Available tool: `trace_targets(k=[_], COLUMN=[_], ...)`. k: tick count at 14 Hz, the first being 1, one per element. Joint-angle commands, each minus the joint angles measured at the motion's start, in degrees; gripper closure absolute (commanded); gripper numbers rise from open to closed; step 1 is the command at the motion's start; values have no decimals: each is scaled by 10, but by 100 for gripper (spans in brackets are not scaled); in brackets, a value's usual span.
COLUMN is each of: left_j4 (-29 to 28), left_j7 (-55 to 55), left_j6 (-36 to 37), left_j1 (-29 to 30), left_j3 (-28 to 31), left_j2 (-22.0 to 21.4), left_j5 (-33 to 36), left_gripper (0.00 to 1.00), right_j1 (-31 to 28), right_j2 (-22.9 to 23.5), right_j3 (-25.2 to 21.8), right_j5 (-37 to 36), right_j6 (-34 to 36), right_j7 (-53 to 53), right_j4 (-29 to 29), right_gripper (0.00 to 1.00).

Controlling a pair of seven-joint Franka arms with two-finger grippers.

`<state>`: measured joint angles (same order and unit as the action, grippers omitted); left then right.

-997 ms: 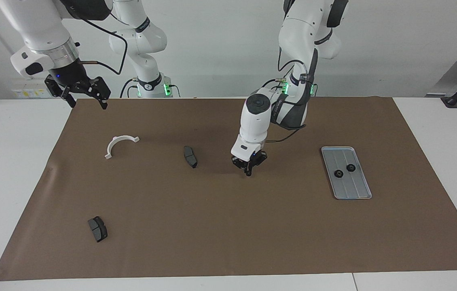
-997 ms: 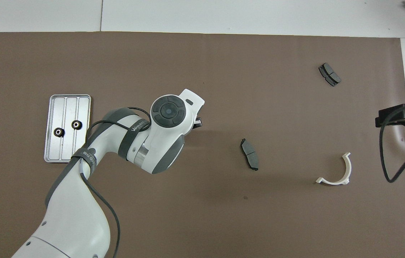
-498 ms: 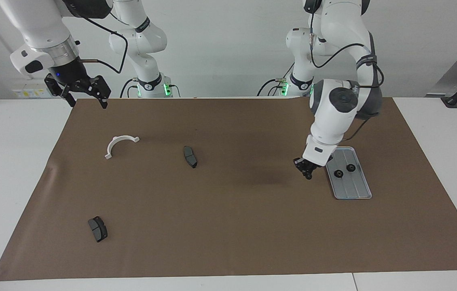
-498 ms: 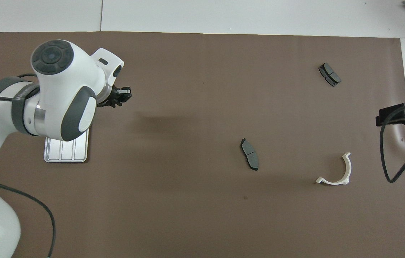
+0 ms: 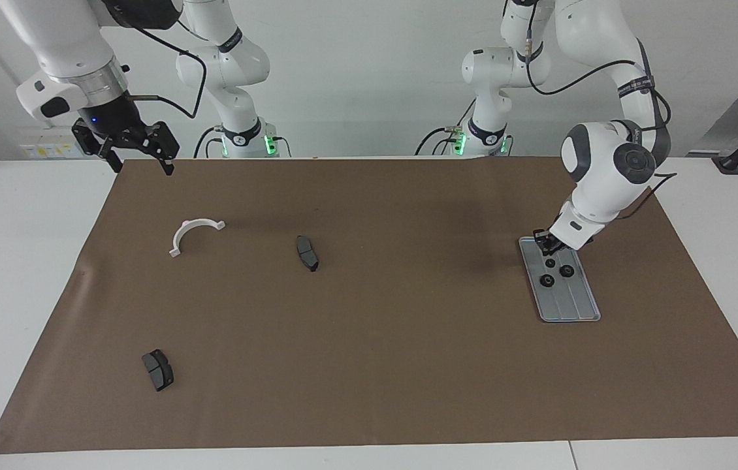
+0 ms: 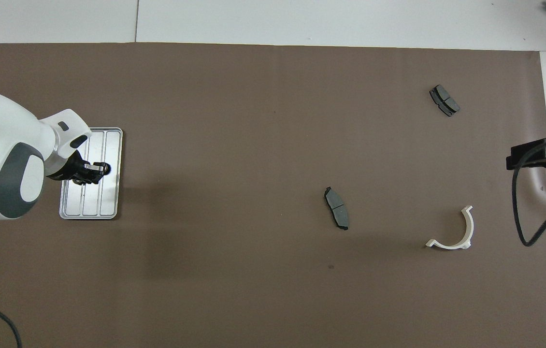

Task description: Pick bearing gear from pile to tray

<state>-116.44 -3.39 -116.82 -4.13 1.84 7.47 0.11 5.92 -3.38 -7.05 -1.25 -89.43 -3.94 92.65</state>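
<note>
Brown paper mat [image 5: 369, 378] on a white table [image 5: 23, 274]. The right gripper [image 5: 137, 151] waits, jaws wide and empty. The left gripper [image 5: 544, 244], pinched shut, hangs over the grooved silver-grey metal tray [image 5: 588, 307], where two tiny black round gears [image 5: 546, 281] lie; I cannot tell if it holds another. They are probably light, rigid and roll-prone: pinch across the rim.

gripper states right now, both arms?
Left gripper: shut, over the tray; whether it holds a gear cannot be told.
Right gripper: open, empty, waiting over the right arm's end of the table.
</note>
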Motion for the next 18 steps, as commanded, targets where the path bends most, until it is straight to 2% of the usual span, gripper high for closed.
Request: trace_targets(k=[1, 3, 5, 7, 9, 12, 13, 15, 16, 17, 18], left_j4=[-104, -163, -162, -138, -74, 64, 104, 171, 201, 232, 263], left_j7=[-14, -14, -13, -10, -7, -3, 5, 15, 15, 16, 16], left_j6=[-70, -138, -141, -140, -93, 31, 72, 140, 169, 203, 243], left_j1=[5, 10, 11, 12, 11, 11, 10, 8, 8, 7, 7], left_j3=[-6, -6, -6, -7, -7, -6, -6, -6, -5, -5, -5], left_j2=[-55, -71, -71, -66, -50, -13, -6, -4, -5, -7, -11], left_j5=[1, 1, 2, -2, -28, -48, -48, -52, -55, -55, -55], left_gripper=[100, 95, 76, 53, 39, 29, 22, 18, 5, 0, 0], right_j1=[-4, -3, -2, -2, -3, -2, -2, -2, -3, -3, -3], right_j2=[-4, -4, -5, -4, -4, -4, -4, -1, 0, 0, 0], right_j3=[4, 4, 4, 4, 4, 4, 4, 4, 4, 4, 4], right_j5=[8, 8, 8, 8, 8, 9, 9, 9, 14, 16, 16], right_j6=[6, 6, 5, 5, 5, 4, 3, 0, 2, 3, 3], right_j7=[-2, -2, -2, -2, -2, -2, -2, -4, -4, -5, -5], right_j4=[4, 4, 4, 4, 4, 4, 4, 1, -4, -5, -4], right_gripper=[0, 0, 0, 0, 0, 0, 0, 0, 0, 0, 0])
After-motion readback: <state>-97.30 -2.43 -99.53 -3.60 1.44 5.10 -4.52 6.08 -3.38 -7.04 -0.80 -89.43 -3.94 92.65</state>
